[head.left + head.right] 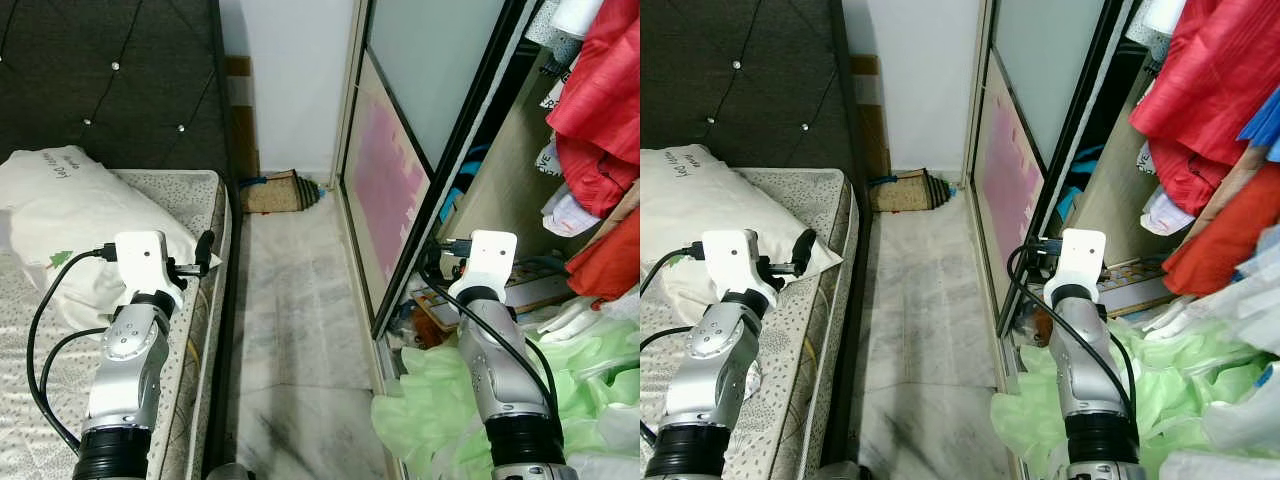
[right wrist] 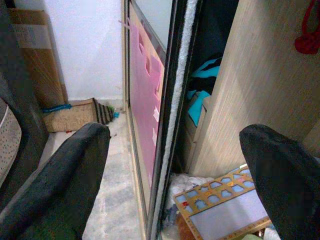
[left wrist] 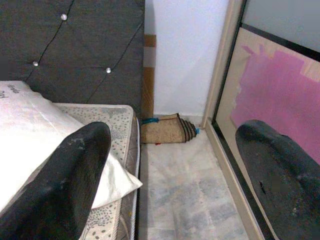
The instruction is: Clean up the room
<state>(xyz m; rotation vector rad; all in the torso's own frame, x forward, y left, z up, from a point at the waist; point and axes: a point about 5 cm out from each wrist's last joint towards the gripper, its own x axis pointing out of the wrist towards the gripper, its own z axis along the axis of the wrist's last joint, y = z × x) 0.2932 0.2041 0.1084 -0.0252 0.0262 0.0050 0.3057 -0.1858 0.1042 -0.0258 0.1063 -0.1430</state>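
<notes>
I stand in a narrow aisle between a bed [image 1: 200, 330] and an open wardrobe. My left gripper [image 3: 175, 135] is held over the bed's edge beside a white pillow [image 1: 70, 215]; it is open with nothing between its fingers [image 3: 75, 170]. My right gripper [image 2: 175, 134] is at the wardrobe opening beside the sliding door's edge [image 2: 175, 100], open too and holding nothing. A rolled woven mat [image 1: 278, 192] lies on the floor against the far wall. A yellow-framed puzzle board [image 2: 220, 205] lies low inside the wardrobe. Pale green ruffled fabric [image 1: 440, 400] spills out around my right arm.
Red garments [image 1: 600, 110] hang at the right inside the wardrobe, with white and blue items under them. The sliding door [image 1: 395, 170] carries a pink panel. A dark tufted headboard [image 1: 110, 70] backs the bed. The marble floor strip [image 1: 295, 320] runs ahead to the wall.
</notes>
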